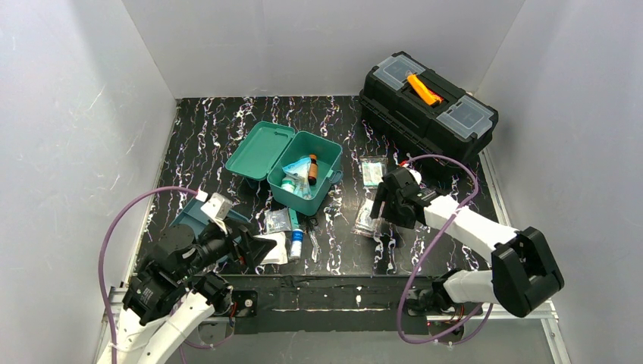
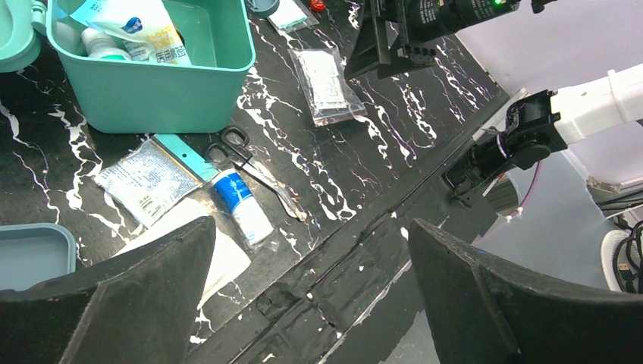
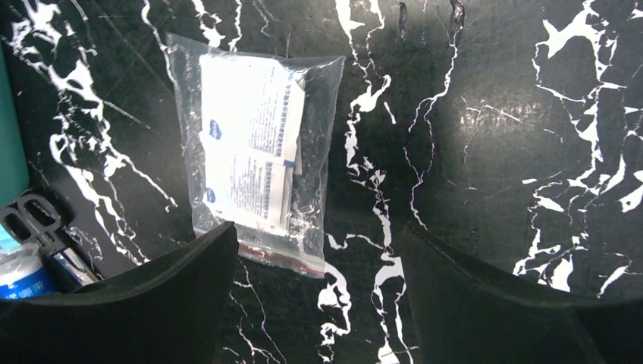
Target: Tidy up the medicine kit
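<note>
Evidently the step in hand is picking up the clear bag of packets [image 3: 258, 174], which lies flat on the counter [image 3: 493, 152] to the right of the medicine kit [image 1: 303, 171], apart from its wall. The right end effector [image 3: 315, 250] hangs over the bag's near end, spread wide and holding nothing. The film looks thin and slippery, so I would centre over the bag's narrow width, lower until the tips meet the counter, then close slowly so the plastic bunches up between them. The kit stands with its lid thrown back and its tub part filled; aim for the bare corner. The left end effector [image 2: 311, 243], also wide open and empty, sits near-left of the kit and should hold off.
</note>
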`<state>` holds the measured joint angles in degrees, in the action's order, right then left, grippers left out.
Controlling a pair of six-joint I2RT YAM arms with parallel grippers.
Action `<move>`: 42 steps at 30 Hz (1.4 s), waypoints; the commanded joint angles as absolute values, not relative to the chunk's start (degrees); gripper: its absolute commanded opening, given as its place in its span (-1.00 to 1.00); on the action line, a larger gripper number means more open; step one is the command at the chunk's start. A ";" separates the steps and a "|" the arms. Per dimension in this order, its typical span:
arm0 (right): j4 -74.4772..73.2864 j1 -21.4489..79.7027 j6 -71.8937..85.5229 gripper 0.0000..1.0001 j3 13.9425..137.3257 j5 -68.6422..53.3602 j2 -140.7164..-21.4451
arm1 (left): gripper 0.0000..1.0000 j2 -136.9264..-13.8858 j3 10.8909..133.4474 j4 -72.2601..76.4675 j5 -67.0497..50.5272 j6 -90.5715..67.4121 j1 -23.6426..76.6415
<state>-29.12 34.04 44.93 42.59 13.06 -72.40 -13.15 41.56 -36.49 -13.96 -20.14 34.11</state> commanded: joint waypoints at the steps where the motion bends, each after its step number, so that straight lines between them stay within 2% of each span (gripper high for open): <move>1: -23.19 32.51 47.18 0.70 41.84 10.33 -75.09 | 0.97 -14.56 41.30 -36.67 -13.53 -20.04 34.19; 14: -19.98 32.34 49.81 0.75 45.12 9.47 -84.82 | 0.97 -14.44 41.29 -36.65 -13.62 -19.96 34.19; 23: -19.64 32.43 49.44 0.45 45.63 9.57 -89.85 | 0.97 -14.05 41.31 -36.65 -13.79 -19.96 34.19; 28: -20.98 32.84 48.33 0.19 46.56 10.38 -91.60 | 0.97 -13.84 41.29 -36.65 -13.96 -19.95 34.19; 30: -21.21 33.12 47.74 0.03 46.79 10.77 -92.15 | 0.96 -13.65 41.24 -36.65 -13.97 -19.87 34.19; 36: -21.88 33.47 46.38 -0.57 47.64 10.75 -93.57 | 0.97 -13.04 41.31 -36.65 -14.06 -19.86 34.19; 39: -21.69 33.49 46.15 -0.97 47.83 10.38 -93.23 | 0.96 -12.72 41.31 -36.63 -14.11 -19.86 34.19; 42: -21.85 33.53 45.84 -0.97 48.07 10.21 -91.65 | 0.97 -12.61 41.29 -36.64 -14.13 -19.86 34.19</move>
<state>-18.44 32.97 47.16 48.77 10.33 -90.52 -13.28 41.56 -36.49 -13.98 -20.14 34.11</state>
